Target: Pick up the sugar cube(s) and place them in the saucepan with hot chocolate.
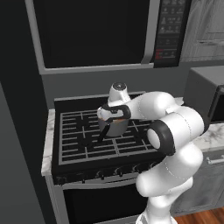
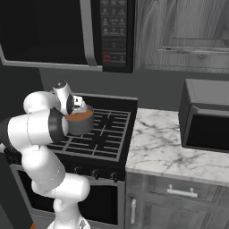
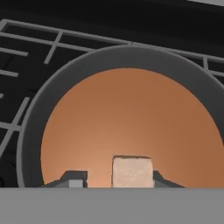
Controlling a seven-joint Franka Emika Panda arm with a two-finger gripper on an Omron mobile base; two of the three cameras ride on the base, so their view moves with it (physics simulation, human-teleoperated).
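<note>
saucepan on stove grate, microwave overhead

Matt grey metal saucepan; smooth opaque hot chocolate; grainy pale sugar cube; veined marble surface; dark wood cabinets; grey stove grates

- The microwave control panel carries rows of pale button markings, all too small and blurred to read.
- Its red strip shows no legible characters.
- No other text, brand, number or sign is readable anywhere.
</note>
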